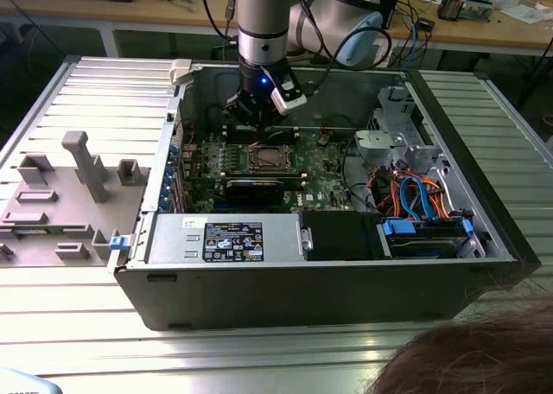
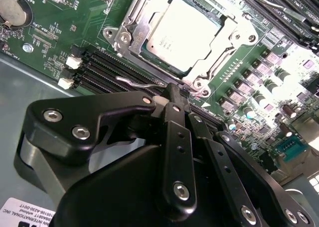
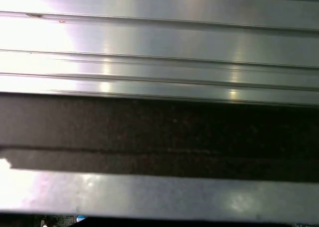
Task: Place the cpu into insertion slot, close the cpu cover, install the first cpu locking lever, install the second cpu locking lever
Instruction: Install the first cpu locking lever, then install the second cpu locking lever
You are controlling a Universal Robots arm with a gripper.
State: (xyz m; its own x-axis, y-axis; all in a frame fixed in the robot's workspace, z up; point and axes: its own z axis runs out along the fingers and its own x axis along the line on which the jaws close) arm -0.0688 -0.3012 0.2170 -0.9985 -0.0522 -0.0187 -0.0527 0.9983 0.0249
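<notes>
i see the cpu [image 2: 182, 33] seated in its socket with the cover [image 2: 130, 29] down around it (silvery frame). my gripper [image 2: 172, 95] sits just beside the socket, fingers pinched together at a thin wire lever [image 2: 130, 82], inside the case [image 1: 259, 290].

Glare whitens the cpu [image 2: 185, 34] and board [image 2: 279, 62] beyond the gripper [image 2: 172, 95], whose near body blurs dark. The first wrist view's metal ribs [image 3: 159, 43] gleam, soft-focused.
</notes>
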